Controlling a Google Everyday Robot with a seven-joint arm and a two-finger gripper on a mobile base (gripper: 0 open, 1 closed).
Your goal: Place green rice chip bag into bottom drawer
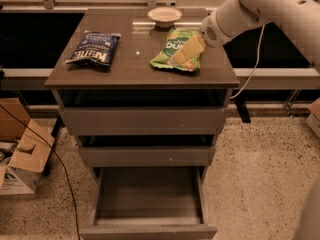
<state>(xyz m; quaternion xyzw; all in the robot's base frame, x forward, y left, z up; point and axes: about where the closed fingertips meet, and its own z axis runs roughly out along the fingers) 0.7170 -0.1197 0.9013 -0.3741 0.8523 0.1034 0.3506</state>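
The green rice chip bag [171, 51] lies flat on the cabinet top, right of centre. My gripper [186, 50] reaches in from the right on the white arm and hangs over the bag's right half, covering part of it. The bottom drawer [149, 198] is pulled out wide open below, and its tray holds nothing.
A dark blue chip bag [93, 48] lies on the left of the cabinet top [135, 66]. A small white bowl [165, 16] stands at the back. The two upper drawers [145, 120] are pushed in. Cardboard boxes [22, 151] and a cable lie on the floor at left.
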